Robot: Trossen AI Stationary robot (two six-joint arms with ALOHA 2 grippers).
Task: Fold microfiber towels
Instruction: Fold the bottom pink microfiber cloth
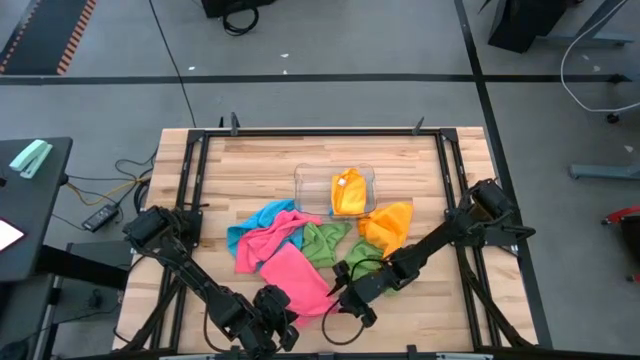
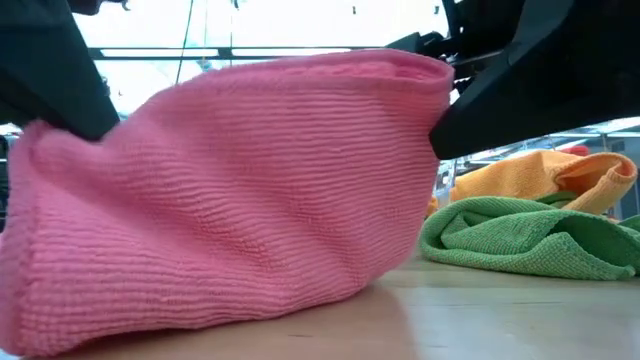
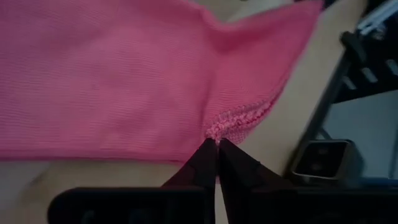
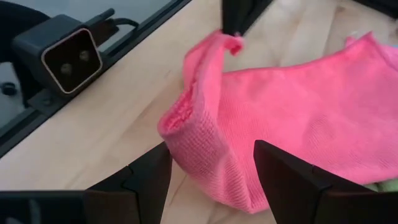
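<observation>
A pale wooden plank desk (image 1: pixel 240 165) with a black metal frame along its edges carries everything. At its far middle sits a clear plastic tray (image 1: pixel 306 182). In front of the tray, soft microfiber towels lie bunched together on the wood: blue (image 1: pixel 255 220) at left, pink (image 1: pixel 297 272) nearest, green (image 1: pixel 324 241) in the middle, orange (image 1: pixel 390 225) at right.

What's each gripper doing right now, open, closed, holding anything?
Left gripper: shut, pinching the edge of the pink towel.
Right gripper: open, fingers either side of the same towel's raised fold, not clamped.
</observation>
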